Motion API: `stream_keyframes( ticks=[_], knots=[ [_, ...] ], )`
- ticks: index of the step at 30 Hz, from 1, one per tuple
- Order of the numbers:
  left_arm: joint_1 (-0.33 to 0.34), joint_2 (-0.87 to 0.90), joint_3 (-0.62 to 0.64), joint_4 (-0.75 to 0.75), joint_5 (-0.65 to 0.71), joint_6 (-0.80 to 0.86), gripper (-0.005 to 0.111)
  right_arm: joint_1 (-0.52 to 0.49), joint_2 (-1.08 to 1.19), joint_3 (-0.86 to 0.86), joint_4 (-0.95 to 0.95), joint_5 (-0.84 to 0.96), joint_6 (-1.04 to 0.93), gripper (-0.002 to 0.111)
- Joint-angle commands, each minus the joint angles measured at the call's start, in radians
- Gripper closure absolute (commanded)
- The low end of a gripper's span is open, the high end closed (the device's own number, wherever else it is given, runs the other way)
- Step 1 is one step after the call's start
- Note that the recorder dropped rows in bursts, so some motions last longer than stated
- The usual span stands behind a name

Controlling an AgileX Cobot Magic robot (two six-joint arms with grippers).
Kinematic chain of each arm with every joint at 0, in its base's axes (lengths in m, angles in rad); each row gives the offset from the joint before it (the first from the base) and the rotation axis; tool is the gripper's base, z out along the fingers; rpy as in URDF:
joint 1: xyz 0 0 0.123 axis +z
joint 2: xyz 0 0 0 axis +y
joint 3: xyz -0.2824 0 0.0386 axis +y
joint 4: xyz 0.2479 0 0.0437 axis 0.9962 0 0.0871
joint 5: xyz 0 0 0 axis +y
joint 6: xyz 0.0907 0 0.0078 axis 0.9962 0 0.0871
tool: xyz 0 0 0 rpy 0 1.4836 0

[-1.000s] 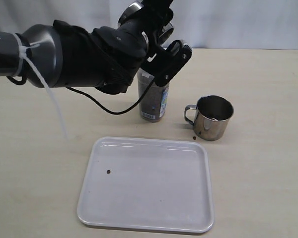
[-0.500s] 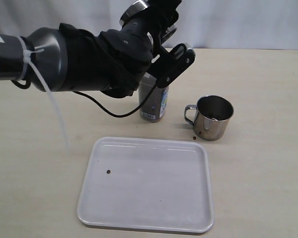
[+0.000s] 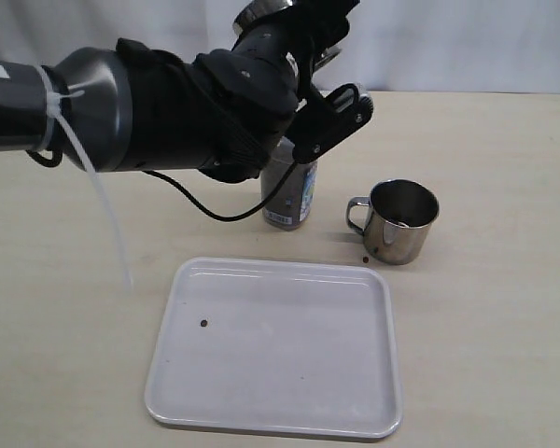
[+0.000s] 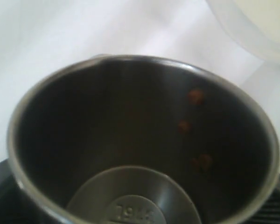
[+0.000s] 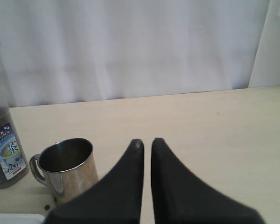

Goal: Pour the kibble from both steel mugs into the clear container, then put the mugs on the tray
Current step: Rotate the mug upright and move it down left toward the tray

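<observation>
My left gripper is shut on a steel mug, held tipped high over the clear container, which holds dark kibble. The left wrist view looks into this mug: a few kibble pellets cling to its wall, and the container's rim shows beyond it. The second steel mug stands upright on the table to the right of the container. The white tray lies in front with one pellet on it. My right gripper is shut and empty, near the second mug.
A stray pellet lies on the table between the second mug and the tray's far right corner. The left arm's bulk and its black cable hang over the table left of the container. A white curtain backs the table.
The left arm has shifted a little to the right and up, carrying the tipped mug further over the container. The second mug, tray and stray pellets have not moved.
</observation>
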Motion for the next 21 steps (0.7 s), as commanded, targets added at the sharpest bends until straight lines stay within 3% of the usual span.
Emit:
stream_keyframes(
  ticks=[1,6,21],
  knots=[
    [-0.006,0.003,-0.008,0.005,-0.003,0.036,0.107,0.003,-0.003,0.003,0.005,0.003,-0.005,0.104],
    [-0.008,0.031,-0.008,0.005,0.011,0.134,0.107,0.003,-0.003,0.003,0.005,0.003,-0.005,0.104],
    [-0.031,0.038,-0.006,0.005,0.017,0.185,0.107,0.003,-0.003,0.003,0.005,0.003,-0.005,0.104]
  ],
)
